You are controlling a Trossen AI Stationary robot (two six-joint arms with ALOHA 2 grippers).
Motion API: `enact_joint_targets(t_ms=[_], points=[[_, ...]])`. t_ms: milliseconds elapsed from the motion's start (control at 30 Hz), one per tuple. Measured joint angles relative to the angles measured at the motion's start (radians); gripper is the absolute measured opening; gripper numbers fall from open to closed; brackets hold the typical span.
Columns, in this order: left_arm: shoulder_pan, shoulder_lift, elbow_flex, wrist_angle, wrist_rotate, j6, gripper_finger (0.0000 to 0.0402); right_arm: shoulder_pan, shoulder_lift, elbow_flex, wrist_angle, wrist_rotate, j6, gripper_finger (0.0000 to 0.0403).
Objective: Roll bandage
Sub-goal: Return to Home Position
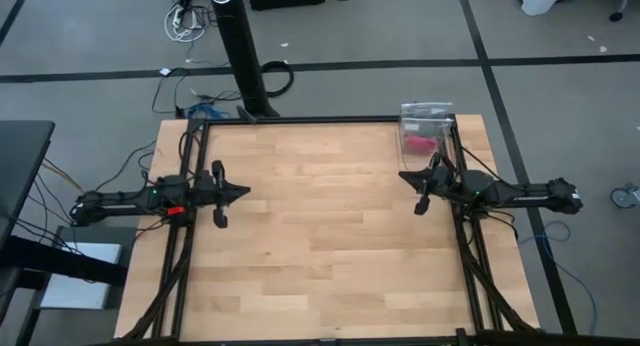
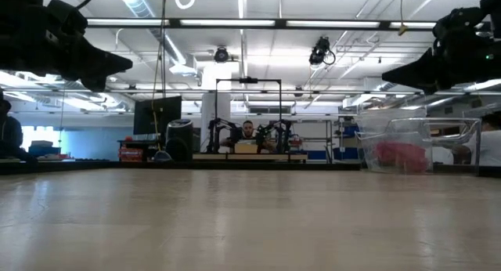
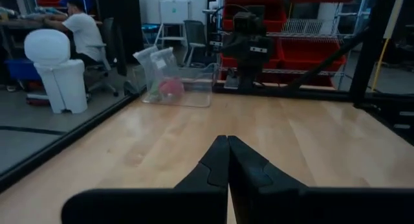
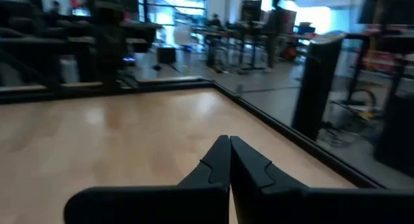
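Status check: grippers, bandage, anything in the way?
Left gripper shut, raised, left side. Right gripper shut, raised, right side, next to the clear bin. Bandage inside that bin, far right corner. Nothing seen between the arms.

We're watching a magenta-pink bandage glowing through the clear, colourless bin. The table is showing pale honey wood in plank bands, a black frame edging it (grey floor crossed by dark lines is lying around it). The left gripper and right gripper are both reading black, a red tag showing on the left arm.
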Motion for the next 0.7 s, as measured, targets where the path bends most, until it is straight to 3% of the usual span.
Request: enact_joint_targets(t_ms=[333,700], points=[[0.0,0.0,0.007,-0.03,-0.007,0.015,0.0006,-0.001,0.01,0.0,0.004,0.065,-0.007,0.0],[0.0,0.0,0.007,-0.036,0.007,0.009,0.0014,-0.001,0.012,-0.001,0.004,0.067,-0.091,0.0018]])
